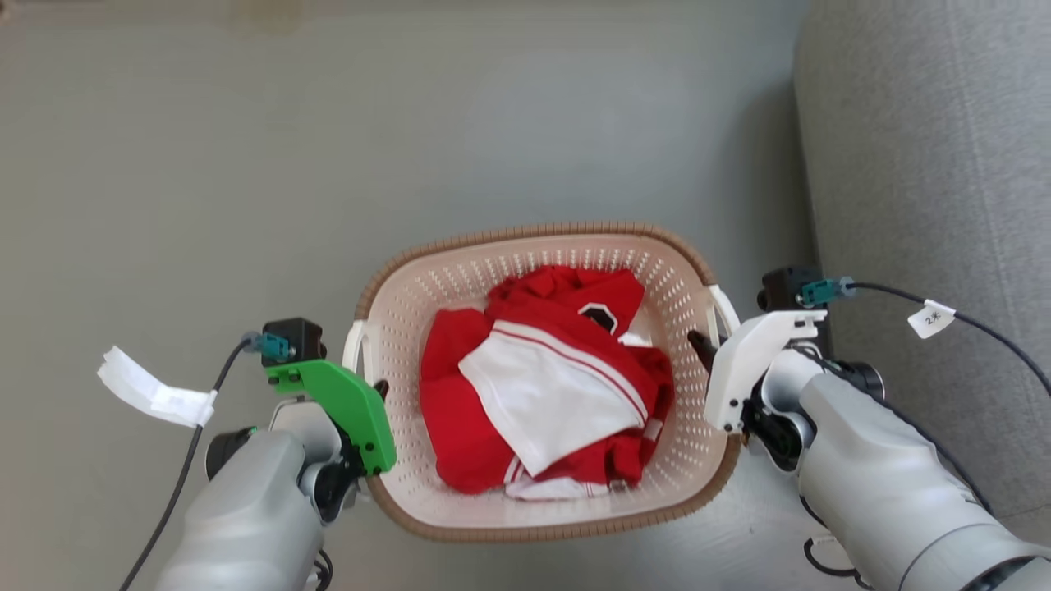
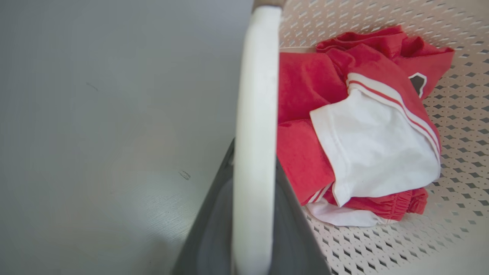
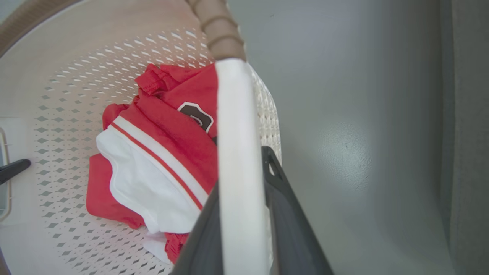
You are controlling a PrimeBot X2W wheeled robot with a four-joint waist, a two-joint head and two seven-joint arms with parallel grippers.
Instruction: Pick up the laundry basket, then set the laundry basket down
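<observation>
We seem to be in a home: grey upholstered furniture (image 1: 928,205) stands beside a smooth grey floor (image 1: 246,164), where a laundry basket (image 1: 525,236) holds red and white clothes (image 1: 542,386).

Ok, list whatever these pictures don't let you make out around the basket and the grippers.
- Underside of the laundry basket: head view, its own body hides it; lifted or on the floor, cannot tell.
- Left gripper fingers: head view, the green cover hides most.
- Badge on the red garment: head view, folds cover part.
- Paper tag: head view, writing too small.
</observation>
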